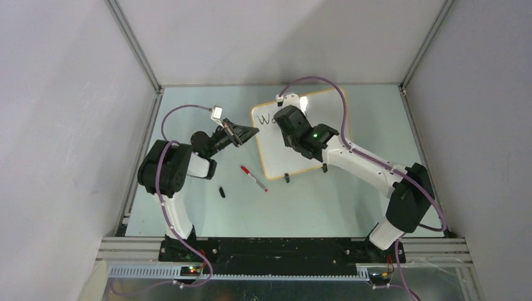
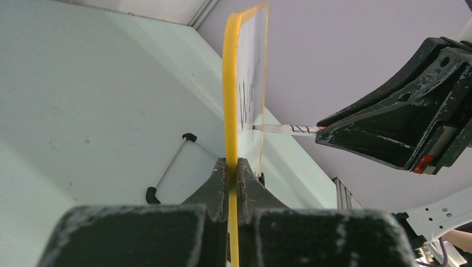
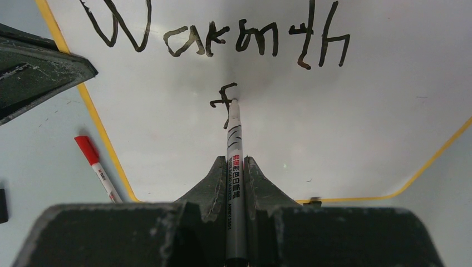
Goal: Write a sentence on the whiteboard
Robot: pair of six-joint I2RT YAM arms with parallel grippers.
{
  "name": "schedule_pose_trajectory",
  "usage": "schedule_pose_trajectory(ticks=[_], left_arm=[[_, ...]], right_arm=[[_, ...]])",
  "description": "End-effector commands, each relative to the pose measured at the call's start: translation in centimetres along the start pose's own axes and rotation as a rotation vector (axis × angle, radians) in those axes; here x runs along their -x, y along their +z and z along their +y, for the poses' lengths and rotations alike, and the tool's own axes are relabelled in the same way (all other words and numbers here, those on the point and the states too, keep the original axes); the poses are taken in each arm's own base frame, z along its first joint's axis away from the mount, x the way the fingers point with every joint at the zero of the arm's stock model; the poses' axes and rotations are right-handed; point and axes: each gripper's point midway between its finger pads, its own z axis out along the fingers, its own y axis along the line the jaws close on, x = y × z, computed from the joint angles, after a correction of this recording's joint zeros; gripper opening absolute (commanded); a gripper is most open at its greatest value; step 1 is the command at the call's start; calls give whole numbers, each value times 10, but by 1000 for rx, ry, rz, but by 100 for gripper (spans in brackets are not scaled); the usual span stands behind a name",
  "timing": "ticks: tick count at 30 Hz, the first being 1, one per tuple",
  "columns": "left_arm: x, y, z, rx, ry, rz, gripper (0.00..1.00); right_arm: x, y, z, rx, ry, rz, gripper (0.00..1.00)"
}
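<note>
Right wrist view alone reads the sentence point(image 3: 222, 41) "Warmth f"; right gripper point(image 3: 236, 162) pinches a marker point(image 3: 233, 125), left gripper point(image 2: 232, 164) clamps the whiteboard point(image 2: 230, 83) rim

Marker point(image 1: 253, 179), white barrel, red cap at its far end: lies flat on the table point(image 1: 326, 207), a pale grey-green surface
Small black cap point(image 1: 222, 192): loose, near the marker, not touching
Walls point(image 1: 63, 94): plain grey panels, three sides

1. Overhead view: light even and diffuse; shadows on the worktop point(image 1: 351, 207) soft and faint.
2. Whiteboard point(image 1: 274, 149): one bright glare patch at its far edge.
3. Right wrist view: near fingers point(image 3: 208, 187) blurred, writing point(image 3: 256, 44) sharp, soft grey shadow around the pen point(image 3: 234, 139) tip.
</note>
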Motion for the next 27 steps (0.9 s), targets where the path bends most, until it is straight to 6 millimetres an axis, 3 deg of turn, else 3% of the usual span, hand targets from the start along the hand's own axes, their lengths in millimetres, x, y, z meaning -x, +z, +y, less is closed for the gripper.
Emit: schedule_pose_trajectory(ticks=[1,13,27], left_arm=[[9,-2,-17,-52,100,-16,0],[10,-2,-17,-53,101,-16,0],[9,-2,-16,-53,95,-15,0]], right_arm=[[18,-9,-14,-37,35,-48,0],[18,-12,-16,-31,46,-49,0],[38,-45,-24,111,150,-198,0]])
